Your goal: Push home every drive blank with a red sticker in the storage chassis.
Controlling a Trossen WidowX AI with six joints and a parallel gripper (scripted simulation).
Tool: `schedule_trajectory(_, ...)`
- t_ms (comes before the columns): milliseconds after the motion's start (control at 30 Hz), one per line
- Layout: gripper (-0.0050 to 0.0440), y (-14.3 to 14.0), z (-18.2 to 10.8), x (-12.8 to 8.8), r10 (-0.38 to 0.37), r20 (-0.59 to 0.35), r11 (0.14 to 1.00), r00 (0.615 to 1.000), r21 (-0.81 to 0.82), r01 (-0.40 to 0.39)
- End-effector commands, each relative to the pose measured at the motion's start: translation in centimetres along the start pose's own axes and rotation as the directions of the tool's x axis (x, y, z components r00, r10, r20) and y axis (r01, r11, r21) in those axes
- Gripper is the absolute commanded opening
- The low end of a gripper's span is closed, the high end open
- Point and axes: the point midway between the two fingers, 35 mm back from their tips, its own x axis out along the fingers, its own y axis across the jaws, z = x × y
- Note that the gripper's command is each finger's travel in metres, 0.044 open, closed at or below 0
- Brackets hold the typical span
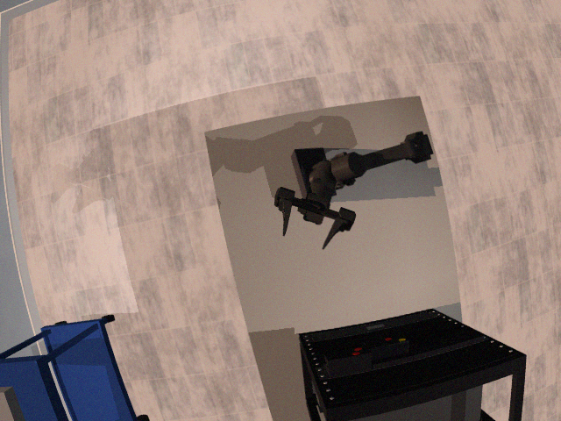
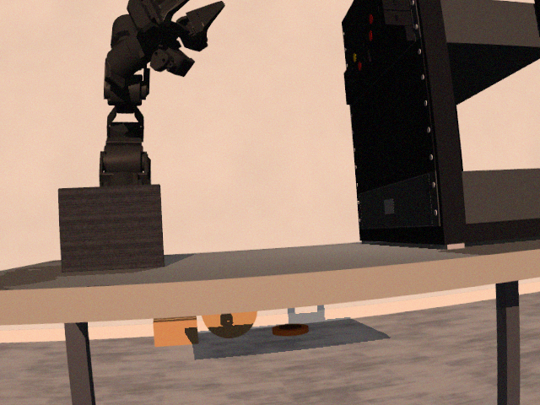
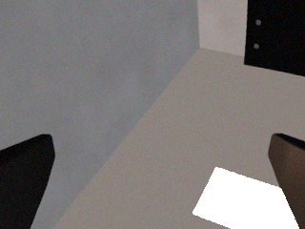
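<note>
The black rack [image 1: 452, 362] [image 2: 401, 131] [image 3: 280, 13] stands at the table's near right end, its front facing the arm. Near the top of that front, the storage chassis carries three red stickers [image 1: 358, 346] [image 1: 387, 336] [image 2: 370, 18] [image 2: 370, 35] [image 2: 359, 66] and one yellow sticker [image 1: 401, 338] [image 2: 354, 56] on blanks that stand out. My gripper [image 1: 304, 239] [image 2: 209, 13] [image 3: 164, 146] is open and empty. It hangs high over the table, well back from the rack front, and touches nothing.
The arm stands on a dark wooden block [image 2: 110, 226] at the far end of the table [image 1: 362, 281] [image 2: 261, 292]. A blue cart [image 1: 67, 362] stands on the floor to the left. An orange box [image 2: 174, 331] and a brown ring [image 2: 289, 330] lie under the table.
</note>
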Motion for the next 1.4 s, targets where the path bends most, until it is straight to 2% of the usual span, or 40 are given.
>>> schedule_trajectory(0, 0.0440, -0.2, -0.4, 0.1, -0.005, -0.005, 1.000, 1.000, 0.002, 0.005)
schedule_trajectory(633, 0.0440, -0.4, -0.3, 0.2, -0.014, 0.003, 0.996, 1.000, 0.091, 0.013)
schedule_trajectory(1367, 0.0440, -1.3, -0.1, 0.7, -0.040, 0.026, 0.937, 0.999, 0.348, 0.029)
